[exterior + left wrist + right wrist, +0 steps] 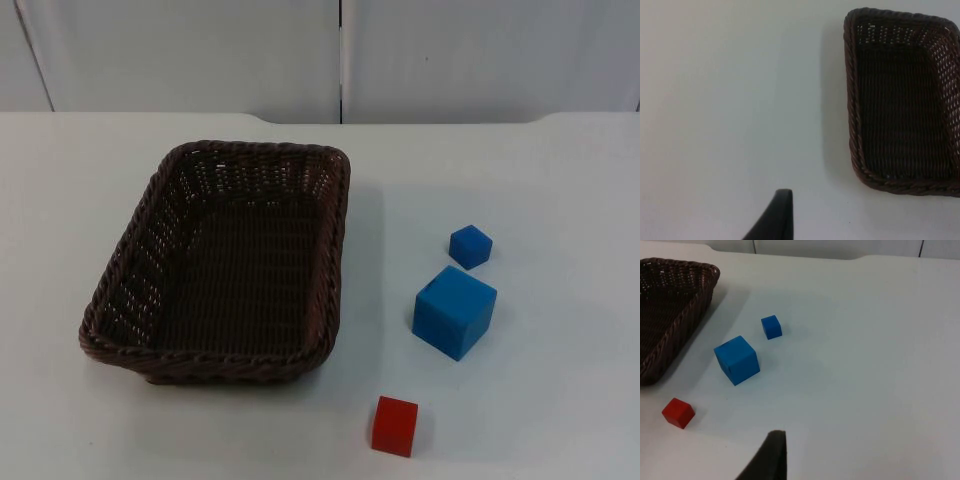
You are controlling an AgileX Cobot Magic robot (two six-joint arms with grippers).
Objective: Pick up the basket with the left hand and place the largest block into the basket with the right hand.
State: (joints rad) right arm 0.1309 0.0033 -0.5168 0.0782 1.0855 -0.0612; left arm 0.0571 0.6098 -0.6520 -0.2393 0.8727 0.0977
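White table top [560, 180] is noted bearing the brown wicker basket [225, 265] at left, unlifted. Right of it sit the large blue block [454, 312], a small blue block [470, 246] and a red block [395, 426]. Neither task step is judged begun.

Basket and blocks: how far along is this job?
Nothing looks done. The basket sits on the table, holding nothing; the large blue block rests beside the small blue block and red block. Nothing is in hand. Lifting and placing both remain.
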